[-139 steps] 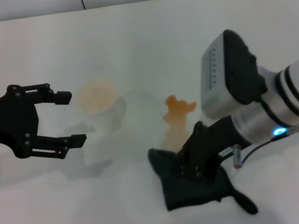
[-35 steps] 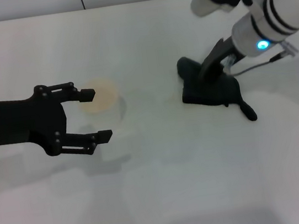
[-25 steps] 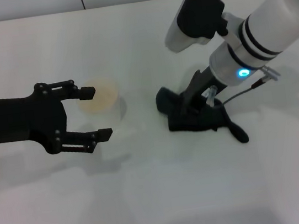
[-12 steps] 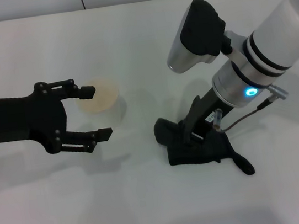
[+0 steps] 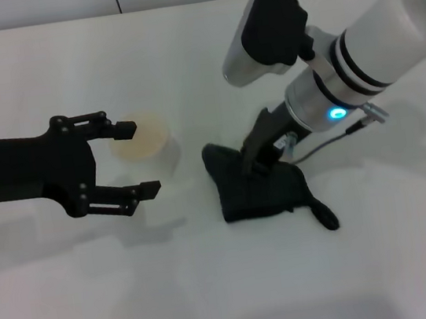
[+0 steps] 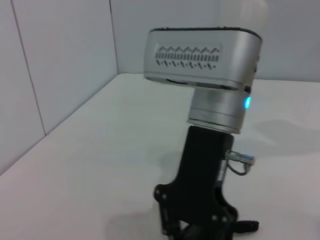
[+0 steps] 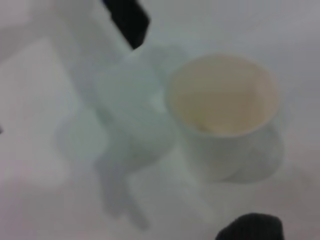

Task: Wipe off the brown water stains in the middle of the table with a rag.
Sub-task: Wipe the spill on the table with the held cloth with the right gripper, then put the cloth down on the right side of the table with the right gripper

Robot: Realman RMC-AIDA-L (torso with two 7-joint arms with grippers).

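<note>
the right gripper (image 5: 255, 163) is pressing down on the rag (image 5: 258, 186), and compared with half a second ago the pair has slid up and toward the robot's left, nearer the white cup (image 5: 144, 144). several seconds back, the rag was about as far across the table, only lower in the view. the brown water stains that showed near the centre several seconds ago no longer show anywhere on the table (image 5: 238, 283); the white surface around the cloth looks bare. the rag's narrow tail trails out to the right. whether the right fingers are pinching the cloth or just bearing on it is hard to say, they are buried in dark fabric. the left gripper (image 5: 137, 158) hangs over the left side, jaws spread wide, holding nothing, its fingertips flanking the cup's near side, much as it did a moment ago. from the right wrist view the cup (image 7: 222, 112) sits close, with a corner of rag (image 7: 250, 227) at the edge.
</note>
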